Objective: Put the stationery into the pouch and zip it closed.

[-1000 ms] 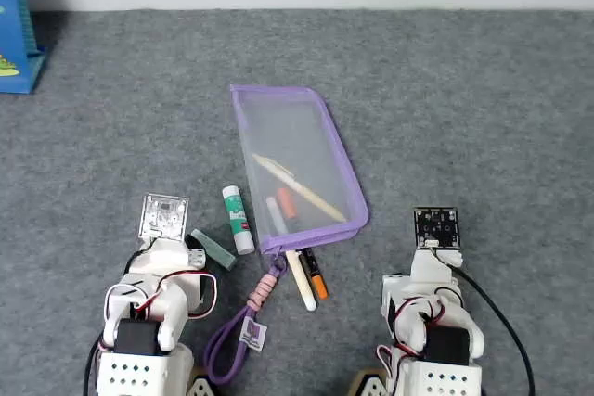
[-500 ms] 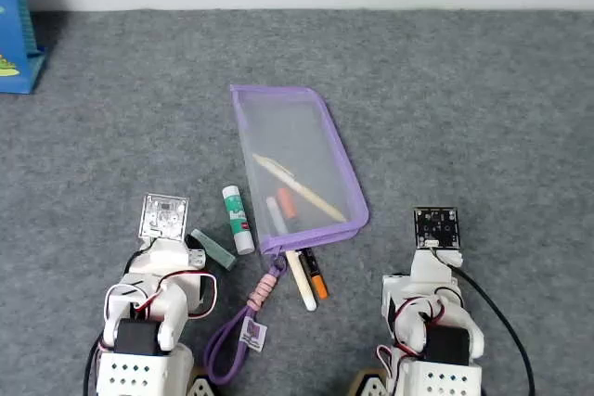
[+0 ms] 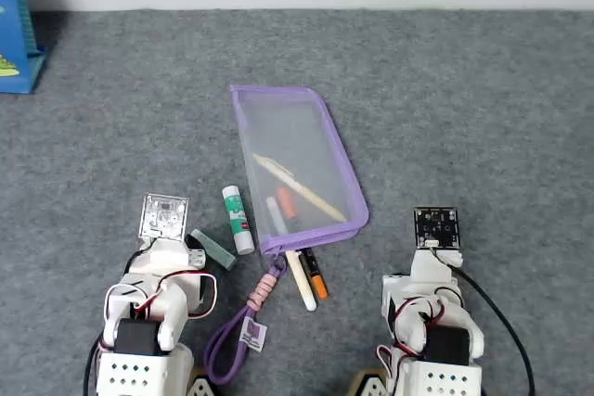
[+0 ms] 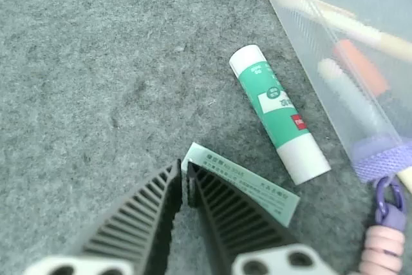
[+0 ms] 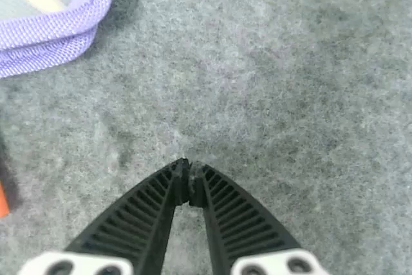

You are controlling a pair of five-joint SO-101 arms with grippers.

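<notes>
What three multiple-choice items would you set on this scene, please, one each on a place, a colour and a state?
1. Where does the glue stick lie relative to the pouch?
A. Inside it
B. Beside it, on the carpet
C. On top of it

2. What colour is the pouch's edging?
A. Purple
B. Red
C. Yellow

3. In what state is the right tool?
A. Wide open
B. Shut on a pen
C. Shut, with nothing in it

Answers:
1 B, as the high view shows the glue stick on the carpet, close alongside the pouch's long edge.
2 A, as the fabric border around the clear panel is purple.
3 C, as the right wrist view shows its fingers together over bare carpet.
</notes>
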